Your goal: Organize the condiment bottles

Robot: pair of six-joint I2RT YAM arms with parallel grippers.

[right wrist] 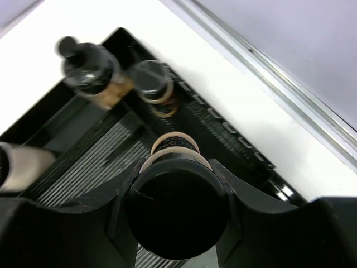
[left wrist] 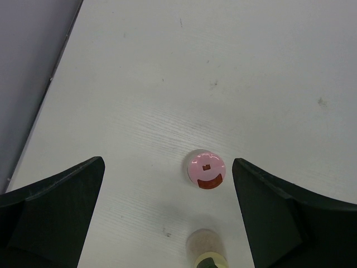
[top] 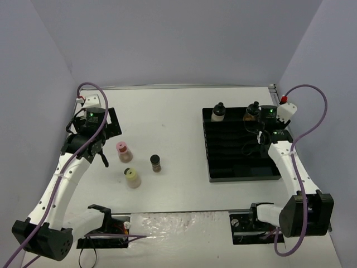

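Right claw (right wrist: 177, 187) clamps one black-capped jar (right wrist: 175, 223); three jars (top: 124, 152) (top: 155, 163) (top: 133, 178) stand loose.

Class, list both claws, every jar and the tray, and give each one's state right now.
Left claw: open, holding nothing.
Right claw: shut on black-capped jar, over the tray.
Pink-capped jar: upright on the table, not held.
Yellow-capped jar: upright on the table.
Brown jar: upright on the table.
Pale tray jar: upright, tray's far row.
Dark tray jar: upright, tray's far row.
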